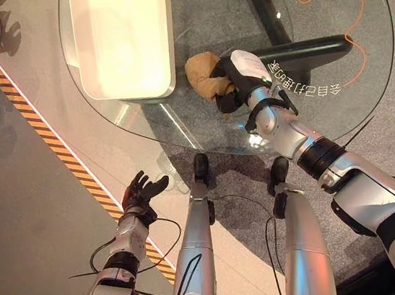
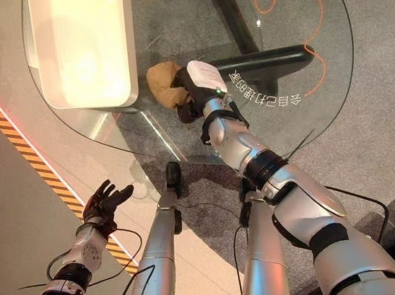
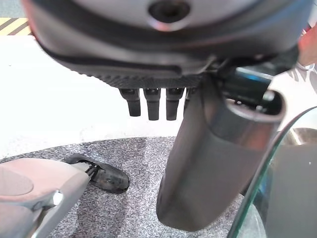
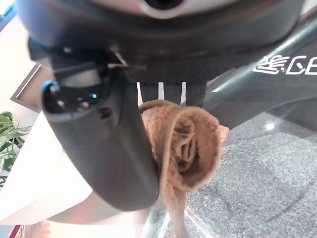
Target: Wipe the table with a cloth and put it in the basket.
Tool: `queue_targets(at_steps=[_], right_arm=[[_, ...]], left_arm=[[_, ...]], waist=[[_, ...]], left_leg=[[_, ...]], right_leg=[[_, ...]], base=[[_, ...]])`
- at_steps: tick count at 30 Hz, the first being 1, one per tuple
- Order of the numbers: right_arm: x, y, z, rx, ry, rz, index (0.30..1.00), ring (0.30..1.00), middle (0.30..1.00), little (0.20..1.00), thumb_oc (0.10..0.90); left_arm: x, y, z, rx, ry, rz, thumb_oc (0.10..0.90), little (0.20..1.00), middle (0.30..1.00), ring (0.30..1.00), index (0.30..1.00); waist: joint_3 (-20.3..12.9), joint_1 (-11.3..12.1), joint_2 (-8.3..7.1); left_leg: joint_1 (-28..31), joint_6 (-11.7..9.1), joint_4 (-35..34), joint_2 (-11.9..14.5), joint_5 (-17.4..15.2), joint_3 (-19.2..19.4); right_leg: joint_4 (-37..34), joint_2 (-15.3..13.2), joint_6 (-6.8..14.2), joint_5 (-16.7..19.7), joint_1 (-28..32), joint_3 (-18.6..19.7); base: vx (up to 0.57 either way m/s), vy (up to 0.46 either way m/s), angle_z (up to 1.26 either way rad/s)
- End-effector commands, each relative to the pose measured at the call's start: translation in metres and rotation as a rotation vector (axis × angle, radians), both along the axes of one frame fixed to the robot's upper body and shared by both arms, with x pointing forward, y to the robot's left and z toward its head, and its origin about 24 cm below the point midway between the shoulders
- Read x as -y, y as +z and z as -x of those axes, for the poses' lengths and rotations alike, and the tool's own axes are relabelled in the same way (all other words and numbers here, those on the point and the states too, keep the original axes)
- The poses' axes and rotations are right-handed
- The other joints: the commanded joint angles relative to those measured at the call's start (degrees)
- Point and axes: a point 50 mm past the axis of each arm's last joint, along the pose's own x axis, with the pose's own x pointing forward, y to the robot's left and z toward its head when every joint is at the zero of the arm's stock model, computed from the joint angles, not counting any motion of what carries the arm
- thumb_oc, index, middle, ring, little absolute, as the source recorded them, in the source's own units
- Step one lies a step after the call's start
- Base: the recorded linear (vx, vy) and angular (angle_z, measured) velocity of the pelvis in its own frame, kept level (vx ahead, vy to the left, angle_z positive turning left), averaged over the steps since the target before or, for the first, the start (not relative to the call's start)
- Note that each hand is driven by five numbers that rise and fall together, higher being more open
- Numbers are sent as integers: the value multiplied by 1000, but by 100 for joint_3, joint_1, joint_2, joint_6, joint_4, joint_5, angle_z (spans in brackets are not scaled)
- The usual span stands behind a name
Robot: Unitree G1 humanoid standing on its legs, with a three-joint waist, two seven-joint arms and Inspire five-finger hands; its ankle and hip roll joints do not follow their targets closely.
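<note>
2 hands: right hand [image 1: 235, 77] fingers grip brown cloth [image 1: 203, 73] on glass table [image 1: 363, 75]; left hand [image 1: 139, 193] fingers open.

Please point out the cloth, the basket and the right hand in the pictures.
cloth [image 1: 202, 74]: left eye view, its bunched middle.
basket [image 1: 168, 35]: left eye view, its right rim.
right hand [image 2: 200, 82]: right eye view, its back.

Glass table [image 1: 359, 46]; white basket [image 1: 125, 40], brown cloth [image 1: 204, 74] apparently resting.

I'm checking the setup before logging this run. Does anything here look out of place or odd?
Nothing looks damaged or spilled. The brown cloth is bunched in the right hand on the glass table, beside the white basket. The left hand hangs open off the table, over the floor.
</note>
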Motion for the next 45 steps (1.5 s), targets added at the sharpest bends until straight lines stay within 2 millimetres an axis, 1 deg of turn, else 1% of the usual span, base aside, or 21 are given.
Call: queue_targets(at_steps=[1,6,9,13,14,16,20,21,22,23,25,26,27,29,31,34,36,37,40,44,45], right_arm=[[-73,-44,26,-139,281,22,300,300,300,200,100],[-70,-43,25,-130,271,36,300,300,300,200,100],[-66,-42,23,-111,250,26,300,300,300,200,100],[-53,-34,17,-46,168,-26,300,300,300,200,100],[-44,-28,13,-13,122,-63,300,300,300,200,100],[-32,-17,8,42,64,-107,300,300,300,200,100],[-10,8,0,145,-27,-212,300,300,300,200,100],[-8,11,0,158,-36,-221,300,300,300,200,100],[1,21,-2,195,-74,-246,300,300,300,200,100],[1,21,-2,195,-75,-246,300,300,300,200,100],[20,35,-5,259,-145,-274,300,300,300,200,100],[27,38,-5,282,-171,-280,300,300,300,200,100],[30,40,-5,287,-178,-280,300,300,300,200,100],[47,48,-5,337,-240,-289,300,300,300,200,100],[58,53,-5,364,-280,-304,300,300,300,200,100],[81,59,-3,418,-355,-331,300,300,300,200,100],[92,60,-3,427,-387,-343,300,300,300,200,100],[101,62,-2,437,-419,-351,300,300,300,200,100],[121,64,0,458,-488,-366,300,300,300,200,100],[144,65,3,467,-573,-386,300,300,300,200,100],[157,64,5,471,-619,-398,300,300,300,200,100]], left_arm=[[-23,5,2,-1,81,-59,800,900,900,900,900],[-25,5,2,0,79,-62,800,900,900,900,900],[-23,6,1,0,74,-61,800,900,900,900,900],[-25,5,1,-1,74,-59,800,900,900,900,900],[-25,4,2,-4,77,-59,800,900,900,900,900],[-26,3,4,-7,80,-59,800,900,900,900,900],[-27,-1,7,-9,81,-58,800,900,900,900,900],[-27,-1,8,-8,81,-57,800,900,900,900,900],[-25,-1,8,-8,82,-57,800,900,900,900,900],[-25,-1,8,-8,82,-57,800,900,900,900,900],[-27,-3,11,-9,85,-55,800,900,900,900,900],[-27,-4,12,-8,88,-52,800,900,900,900,900],[-28,-4,12,-8,89,-51,800,900,900,900,900],[-30,-5,14,-7,99,-43,800,900,900,900,900],[-32,-6,15,-7,104,-41,800,900,900,900,900],[-36,-5,16,-6,113,-34,800,900,900,900,900],[-37,-5,17,-6,115,-32,800,900,900,900,900],[-38,-5,17,-5,117,-30,800,900,900,900,900],[-40,-5,18,-6,119,-26,800,900,900,900,900],[-44,-4,18,-7,125,-22,800,900,900,900,900],[-45,-3,18,-7,129,-22,800,900,900,900,900]], waist=[[-98,109,63],[-98,102,34],[-98,97,31],[-98,93,46],[-98,91,55],[-98,95,66],[-98,103,69],[-98,104,68],[-98,104,65],[-98,105,65],[-98,108,62],[-98,100,62],[-98,99,64],[-98,75,70],[-98,59,72],[-98,23,59],[-98,6,53],[-98,-9,49],[-98,-26,53],[-98,-51,60],[-98,-59,57]], left_leg=[[-183,701,190,-765,-71,313],[-194,695,210,-750,-74,309],[-182,696,209,-750,-73,312],[-162,698,184,-746,-58,316],[-165,701,183,-741,-57,313],[-169,704,182,-731,-64,309],[-195,705,226,-716,-81,303],[-198,705,230,-713,-83,305],[-203,712,235,-712,-87,307],[-204,712,236,-711,-87,307],[-204,720,247,-706,-103,301],[-202,724,248,-702,-108,308],[-202,726,246,-701,-110,310],[-213,736,243,-691,-119,325],[-215,744,245,-684,-132,337],[-248,762,282,-670,-168,350],[-257,770,287,-665,-181,358],[-264,775,287,-664,-187,367],[-285,784,316,-654,-211,373],[-302,791,345,-650,-236,387],[-304,793,347,-642,-248,391]], right_leg=[[-669,327,-141,404,64,-467],[-652,324,-135,415,57,-477],[-659,317,-136,422,70,-482],[-666,315,-131,439,82,-483],[-661,310,-130,446,76,-479],[-653,306,-126,452,65,-476],[-612,298,-118,466,46,-473],[-608,298,-116,468,42,-472],[-593,299,-112,471,34,-474],[-593,299,-112,471,34,-473],[-578,289,-103,467,39,-480],[-576,289,-106,465,38,-481],[-576,291,-107,463,38,-479],[-566,299,-111,453,16,-463],[-558,302,-114,443,8,-457],[-532,304,-114,429,-26,-446],[-533,309,-116,423,-36,-441],[-545,313,-119,429,-46,-440],[-526,297,-123,418,-69,-439],[-514,304,-128,397,-82,-424],[-508,310,-130,383,-85,-417]], base=[[0,0,0],[0,0,0],[0,0,0],[0,0,0],[0,0,0],[0,0,0],[0,0,0],[0,0,0],[0,0,0],[0,0,0],[0,0,0],[0,0,0],[-5,35,0],[-8,44,-1],[-3,18,0],[0,0,0],[0,0,0],[0,0,0],[0,0,0],[0,0,0],[0,0,0]])
